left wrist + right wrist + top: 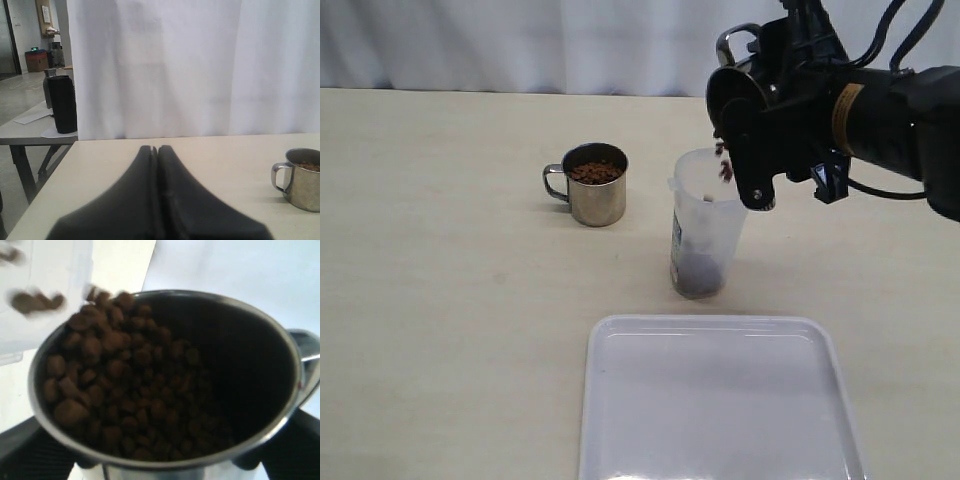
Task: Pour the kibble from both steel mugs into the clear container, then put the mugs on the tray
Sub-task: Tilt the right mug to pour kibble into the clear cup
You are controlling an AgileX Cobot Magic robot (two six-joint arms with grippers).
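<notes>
My right gripper [752,140] is shut on a steel mug [732,42], held tilted over the clear container [705,235]. Kibble [724,166] spills from the mug's lip into the container, where a dark heap lies at the bottom. In the right wrist view the held mug [280,355] is still heaped with kibble [120,385], and a few pellets [35,301] are falling past its rim. The second steel mug [597,186] stands upright left of the container, full of kibble [595,172]. My left gripper [155,155] is shut and empty, raised over the table, with that mug [302,182] off to its side. The white tray [720,400] lies empty at the front.
A white curtain [520,40] hangs behind the table's far edge. Beyond the table's left end, a neighbouring table holds a black cylinder [62,104] and papers.
</notes>
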